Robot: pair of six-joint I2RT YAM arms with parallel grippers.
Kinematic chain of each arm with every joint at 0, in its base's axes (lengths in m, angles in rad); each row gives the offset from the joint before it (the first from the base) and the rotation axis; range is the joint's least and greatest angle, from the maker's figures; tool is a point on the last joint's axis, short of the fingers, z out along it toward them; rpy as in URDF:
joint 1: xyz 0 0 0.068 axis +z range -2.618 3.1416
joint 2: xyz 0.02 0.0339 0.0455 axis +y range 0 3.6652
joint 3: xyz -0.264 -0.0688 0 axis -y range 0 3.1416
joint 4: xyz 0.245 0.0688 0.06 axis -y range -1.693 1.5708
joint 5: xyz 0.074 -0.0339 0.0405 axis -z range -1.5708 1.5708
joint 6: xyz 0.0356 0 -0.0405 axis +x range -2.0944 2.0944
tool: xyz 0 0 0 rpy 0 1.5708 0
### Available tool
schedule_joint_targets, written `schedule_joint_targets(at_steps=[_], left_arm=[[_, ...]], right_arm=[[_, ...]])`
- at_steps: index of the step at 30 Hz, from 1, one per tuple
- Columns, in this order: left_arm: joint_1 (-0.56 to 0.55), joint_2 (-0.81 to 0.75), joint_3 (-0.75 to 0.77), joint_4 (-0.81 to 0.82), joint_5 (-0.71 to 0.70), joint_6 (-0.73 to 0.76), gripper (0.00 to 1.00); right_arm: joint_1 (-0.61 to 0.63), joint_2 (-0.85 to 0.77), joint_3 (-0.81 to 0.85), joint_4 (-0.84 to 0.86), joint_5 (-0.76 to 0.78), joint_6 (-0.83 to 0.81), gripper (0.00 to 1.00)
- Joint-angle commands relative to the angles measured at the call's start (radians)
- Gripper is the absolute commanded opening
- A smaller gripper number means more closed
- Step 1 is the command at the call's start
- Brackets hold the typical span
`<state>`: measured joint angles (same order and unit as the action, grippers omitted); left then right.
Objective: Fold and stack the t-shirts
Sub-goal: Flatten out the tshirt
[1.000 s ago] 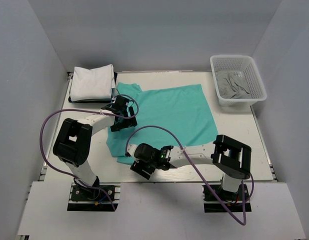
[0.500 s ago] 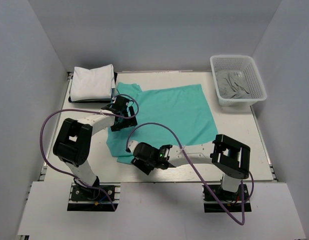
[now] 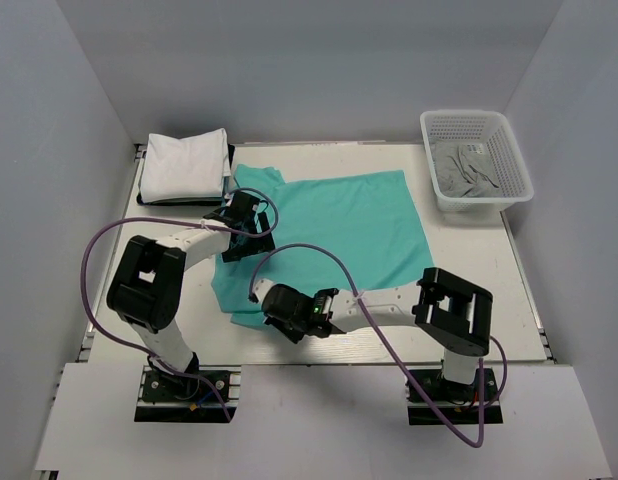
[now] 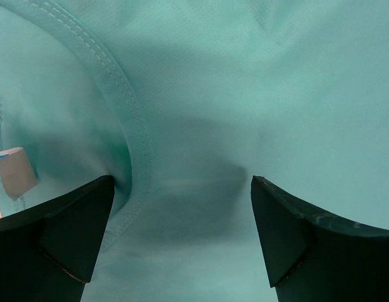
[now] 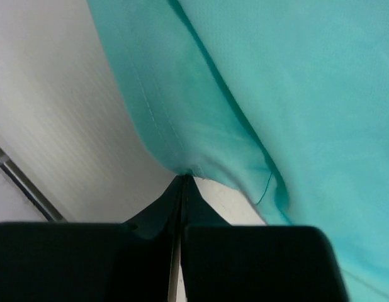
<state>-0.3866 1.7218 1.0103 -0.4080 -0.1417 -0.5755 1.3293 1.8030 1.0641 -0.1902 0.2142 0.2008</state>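
A teal-green t-shirt (image 3: 339, 225) lies spread across the middle of the table. At its near left corner my right gripper (image 3: 274, 305) is shut, and the right wrist view shows the closed tips (image 5: 184, 178) pinching the shirt's hem (image 5: 175, 148). My left gripper (image 3: 244, 225) hovers over the shirt's left part, by the collar. It stands wide open (image 4: 182, 182), with the collar seam (image 4: 128, 119) and flat cloth between the fingers. A pile of folded white t-shirts (image 3: 184, 165) sits at the back left.
A white plastic basket (image 3: 464, 115) at the back right holds crumpled grey-white cloth (image 3: 469, 170). Purple cables loop from both arms over the near side of the table. Grey walls enclose the table on three sides.
My right gripper has closed on the teal shirt's near hem after edging slightly left toward it. The left gripper has stayed open in place.
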Motion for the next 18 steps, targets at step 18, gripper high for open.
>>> schedule_joint_targets(at_steps=[18], left_arm=[[-0.003,0.076,0.02,0.005,0.017,-0.007,1.0]], right_arm=[[0.059,-0.23,-0.15,-0.091,-0.187,-0.02,0.14]])
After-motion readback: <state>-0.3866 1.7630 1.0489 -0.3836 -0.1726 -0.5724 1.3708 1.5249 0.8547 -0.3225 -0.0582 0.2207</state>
